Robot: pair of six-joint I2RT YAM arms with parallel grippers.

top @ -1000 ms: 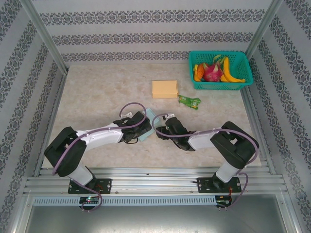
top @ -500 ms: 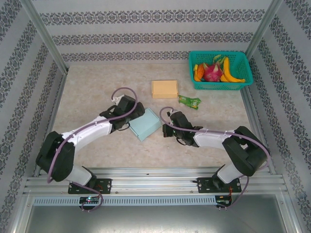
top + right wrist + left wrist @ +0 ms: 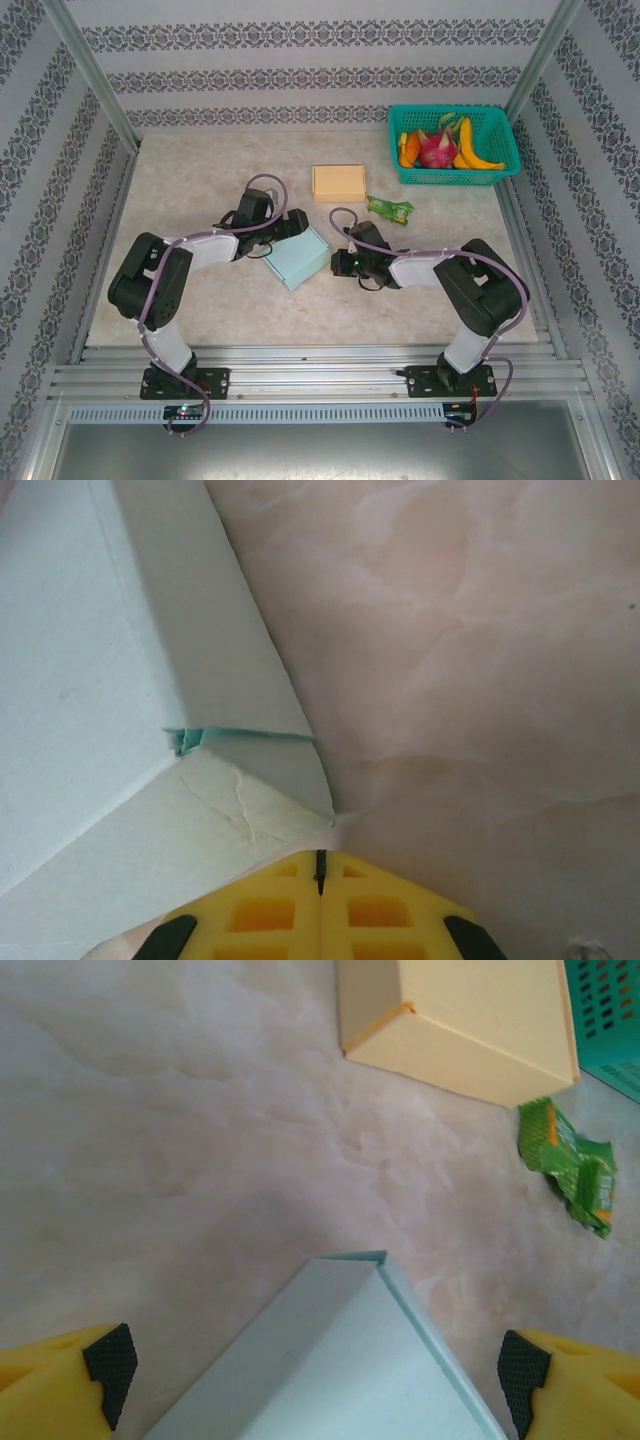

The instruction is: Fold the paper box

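Left gripper (image 3: 315, 1380) spread wide over the pale-blue paper box (image 3: 298, 256); right gripper (image 3: 320, 875), fingers together, sat at its corner — a push could crumple it.

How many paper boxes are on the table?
2: a light blue box lies mid-table between the two arms; a pale yellow box sits farther back, left of the teal basket. The arms could hide another.
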